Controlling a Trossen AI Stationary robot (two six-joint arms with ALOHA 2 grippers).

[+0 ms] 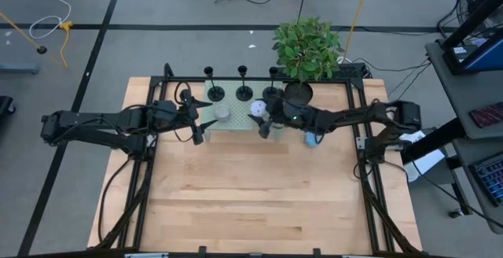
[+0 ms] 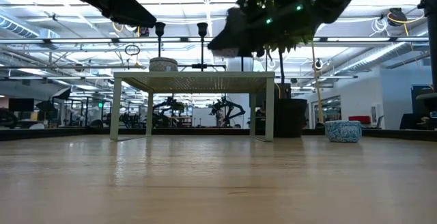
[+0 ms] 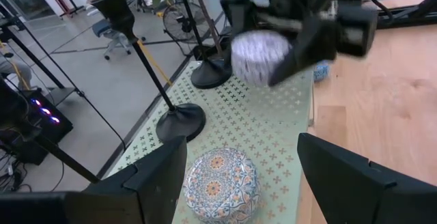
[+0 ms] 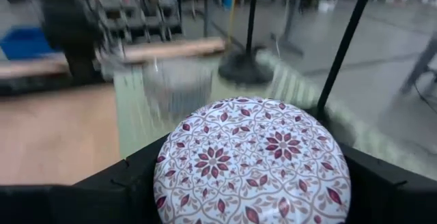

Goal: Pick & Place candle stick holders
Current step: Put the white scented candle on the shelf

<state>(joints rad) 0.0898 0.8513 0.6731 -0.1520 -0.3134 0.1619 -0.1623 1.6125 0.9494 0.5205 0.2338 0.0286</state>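
Observation:
Three black candle stick holders [image 1: 213, 93] [image 1: 244, 93] [image 1: 273, 93] stand by their disc bases along the far edge of a pale green perforated stand [image 1: 236, 120]. All three show in the left wrist view [image 3: 181, 121] [image 3: 212, 74]. My left gripper [image 1: 203, 128] is open and hangs just above a round orange-and-blue patterned tin [image 3: 220, 183], which sits on the stand. My right gripper [image 1: 262, 116] is shut on a white round tin with a maroon flower pattern [image 4: 252, 162], over the stand's right part. My right gripper pinches the white patterned tin by its round side wall [image 4: 164, 176] between its two fingers, one on each side. The fingers come slanting down from the table's right. The tin [image 3: 258, 57] is lifted clear above the green stand, its patterned top facing the wrist camera.
A leafy plant [image 1: 306, 46] in a black pot [image 1: 299, 93] stands at the far right of the stand. A small blue bowl [image 1: 313, 140] sits on the wooden table [image 1: 259, 195] under my right arm. The near half of the table is bare wood.

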